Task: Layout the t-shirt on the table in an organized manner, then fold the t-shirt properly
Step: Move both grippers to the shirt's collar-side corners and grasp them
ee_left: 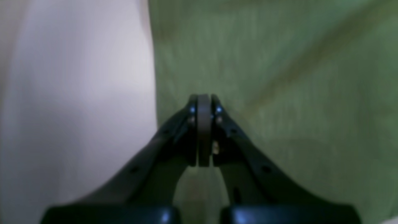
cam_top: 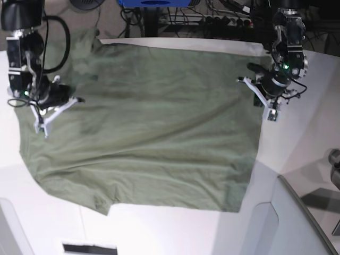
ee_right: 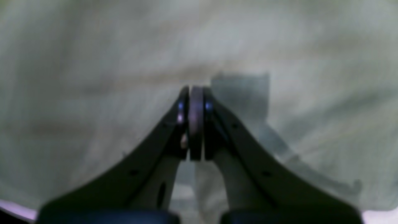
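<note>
The t-shirt [cam_top: 143, 127] lies spread across the table [cam_top: 313, 138], mostly flat w/ wrinkles. Left gripper [cam_top: 272, 117] sits at the shirt's edge, jaws together, no cloth seen between them. Right gripper [cam_top: 41, 129] is over the opposite side, jaws together, also holding nothing visible. Risk: a closed-jaw drag may bunch fabric and skew the layout; a pinch may catch only one layer. Count: 1 shirt, 2 grippers.

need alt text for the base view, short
An olive-green t-shirt lies spread nearly flat on the white table, lightly wrinkled. The right claw rests shut over the shirt's edge on the view's left; the left claw sits shut at the shirt's edge on the view's right.
</note>
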Motion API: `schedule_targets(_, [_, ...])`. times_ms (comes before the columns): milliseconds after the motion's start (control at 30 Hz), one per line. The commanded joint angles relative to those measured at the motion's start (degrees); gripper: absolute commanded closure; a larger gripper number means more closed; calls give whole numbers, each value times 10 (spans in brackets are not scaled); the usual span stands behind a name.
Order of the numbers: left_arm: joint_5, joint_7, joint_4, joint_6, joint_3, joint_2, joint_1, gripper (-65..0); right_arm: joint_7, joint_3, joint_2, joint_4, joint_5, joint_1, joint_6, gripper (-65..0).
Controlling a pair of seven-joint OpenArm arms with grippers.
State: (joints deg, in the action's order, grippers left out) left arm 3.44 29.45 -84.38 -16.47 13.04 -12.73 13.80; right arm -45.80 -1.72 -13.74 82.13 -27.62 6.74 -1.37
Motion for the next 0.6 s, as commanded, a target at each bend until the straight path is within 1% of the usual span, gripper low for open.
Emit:
schedule_targets(0, [2,-11,-12,2,5,-7,-2,0,14,-4,-8,36,-1,-1,-20,0])
schedule_targets(67, [1,-11,-12,2,7,-7,10,0,5,-4,-6,70,-2,28,-70,0])
schedule_targets(100, [1,-11,-12,2,7,-8,16,0,1,-4,-5,79,-3,39,-83,0])
schedule_targets(267, [0,-11,-7,2,7,-8,31,0,6,-4,-2,58,-4,65,-84,0])
schedule_targets(467, [0,-11,-5,2,3,-7,27,0,6,-4,-2,18,-4,58,-84,0])
schedule_targets(567, [0,-9,15,2,3,-7,21,0,4,-4,-1,-12,-4,42,-84,0])
